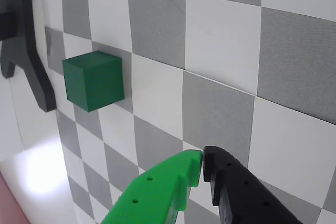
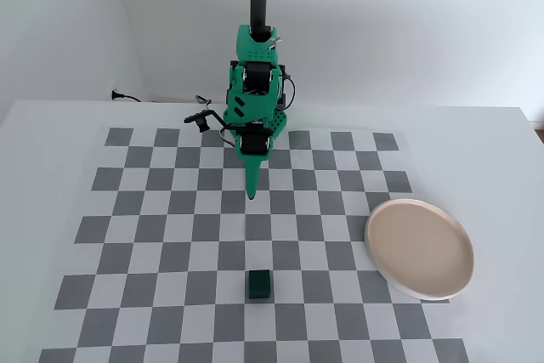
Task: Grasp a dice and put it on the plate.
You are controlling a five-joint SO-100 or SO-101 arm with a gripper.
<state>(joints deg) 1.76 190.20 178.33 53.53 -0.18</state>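
In the fixed view the dice (image 2: 259,284) sits on the checkered desk (image 2: 153,210) straight below the hand (image 2: 252,195), well apart, its fingers pressed together, the plate (image 2: 419,248) lying empty off right

- The dice (image 1: 93,80) looks like matt, smooth dark green plastic.
- The gripper (image 1: 202,163) has hard plastic fingers, one bright green, one black.
- The plate (image 2: 420,248) is smooth, faintly sheened.
- The checkered mat (image 2: 170,210) looks flat and matt.
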